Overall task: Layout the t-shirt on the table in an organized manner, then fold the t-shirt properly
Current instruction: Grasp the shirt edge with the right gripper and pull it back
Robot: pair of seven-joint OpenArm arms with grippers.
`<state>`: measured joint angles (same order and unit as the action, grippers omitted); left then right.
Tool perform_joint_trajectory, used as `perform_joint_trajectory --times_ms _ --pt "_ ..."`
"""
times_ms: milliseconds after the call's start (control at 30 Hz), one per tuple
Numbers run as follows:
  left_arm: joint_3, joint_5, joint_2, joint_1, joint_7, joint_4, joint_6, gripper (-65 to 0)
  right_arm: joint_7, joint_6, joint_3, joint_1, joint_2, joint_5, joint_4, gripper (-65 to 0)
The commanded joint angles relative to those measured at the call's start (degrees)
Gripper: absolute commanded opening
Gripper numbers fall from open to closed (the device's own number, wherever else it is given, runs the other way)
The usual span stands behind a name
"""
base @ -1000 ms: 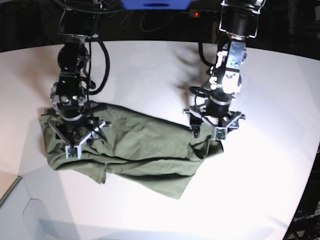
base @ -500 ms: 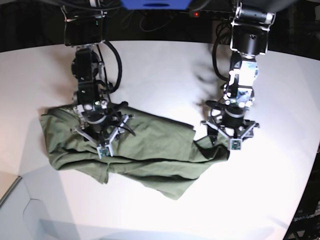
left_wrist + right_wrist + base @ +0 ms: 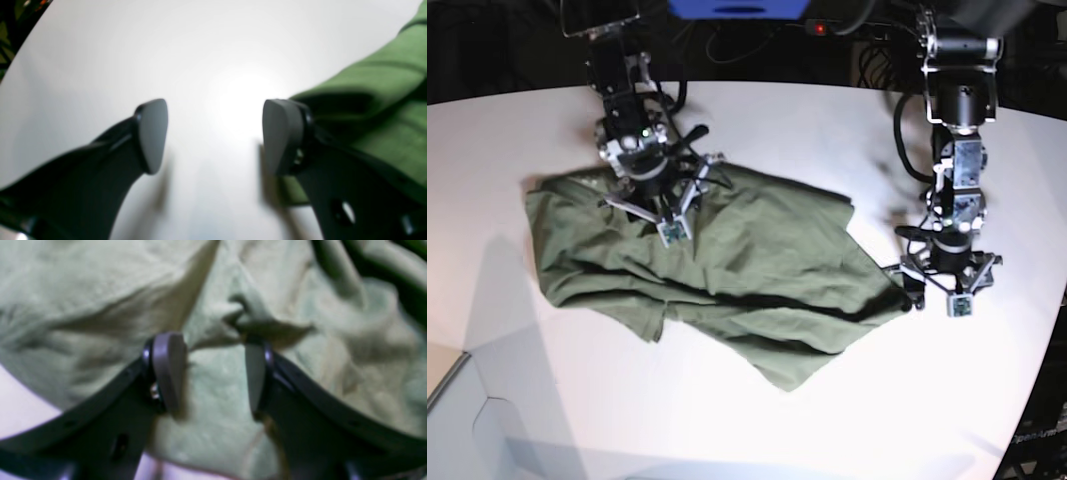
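Note:
The olive-green t-shirt (image 3: 757, 260) lies rumpled across the middle of the white table (image 3: 777, 130), creased and partly folded over itself. My right gripper (image 3: 662, 205) hangs over the shirt's back left part. In the right wrist view it (image 3: 211, 371) is open, with wrinkled cloth (image 3: 83, 283) under and between the fingers but nothing pinched. My left gripper (image 3: 947, 280) stands just past the shirt's right edge. In the left wrist view it (image 3: 215, 136) is open over bare table (image 3: 200, 50), and the shirt (image 3: 383, 86) lies beside and behind its right finger.
The table's curved edge runs down the right side (image 3: 1042, 330), close to my left arm. It also shows in the left wrist view's top left corner (image 3: 20, 36). A grey panel (image 3: 467, 420) sits at the lower left. Dark space and cables lie behind the table.
My right gripper has travelled back and to the right over the shirt. My left gripper has moved right, off the cloth onto bare table. The shirt now lies spread wider to the right.

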<state>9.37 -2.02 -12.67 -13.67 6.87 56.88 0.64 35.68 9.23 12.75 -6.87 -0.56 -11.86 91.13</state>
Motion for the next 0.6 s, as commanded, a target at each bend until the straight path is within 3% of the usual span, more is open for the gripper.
perform_joint_trajectory --times_ms 0,100,267,567 --pt "0.26 0.04 -1.00 -1.23 -1.29 1.62 -0.42 -22.1 -1.09 0.22 1.18 -0.91 -0.98 -0.05 3.68 -34.7" --pt "0.26 0.04 -1.27 -1.23 -1.29 2.77 -0.42 -22.1 -1.09 0.22 3.64 -4.77 -4.23 0.03 10.54 -34.7" --pt "0.35 0.04 -1.27 -0.35 -1.12 7.60 -0.42 -22.1 -1.00 0.22 3.82 -5.39 -6.08 0.12 17.83 -34.7" --pt "0.35 0.04 -1.27 7.91 -1.03 18.41 -0.42 -22.1 -1.00 0.22 4.26 1.73 -6.08 0.21 9.75 -34.7"
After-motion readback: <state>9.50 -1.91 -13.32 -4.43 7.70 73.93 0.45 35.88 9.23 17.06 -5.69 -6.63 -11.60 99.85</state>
